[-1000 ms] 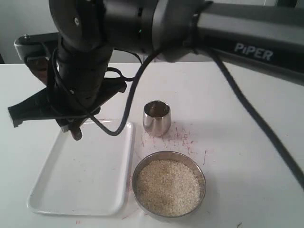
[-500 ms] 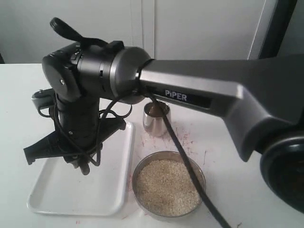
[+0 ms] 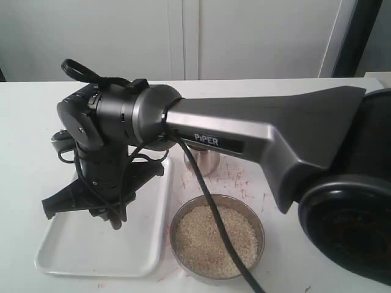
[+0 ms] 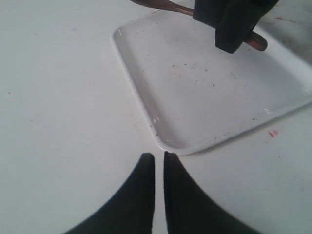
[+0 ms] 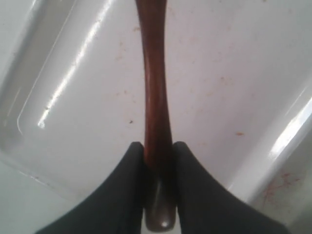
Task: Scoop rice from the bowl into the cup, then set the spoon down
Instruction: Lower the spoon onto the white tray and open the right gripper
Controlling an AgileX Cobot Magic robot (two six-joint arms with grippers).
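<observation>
The spoon point(image 5: 153, 97) is clamped by its handle between the two fingers of the right gripper point(image 5: 158, 145). Its blunt handle end pokes out just behind them, and its long axis runs straight ahead over the floor of the white tray point(image 5: 73, 73). The scooping end lies beyond the edge of the right wrist view, so I cannot see whether it carries grains. In the left wrist view the spoon crosses the tray's far side, low above it; whether it touches the floor I cannot tell. In the exterior view the right arm reaches across the middle to the left side, well apart from the bowl point(image 3: 259, 223) with its rice point(image 3: 208, 241) and from the cup point(image 3: 209, 163), which is half hidden behind the arm. The left gripper point(image 4: 159, 156) holds nothing, its fingers drawn together to a slit just outside a tray corner. I judge that set-down needs only a short descent and release by the right arm.
</observation>
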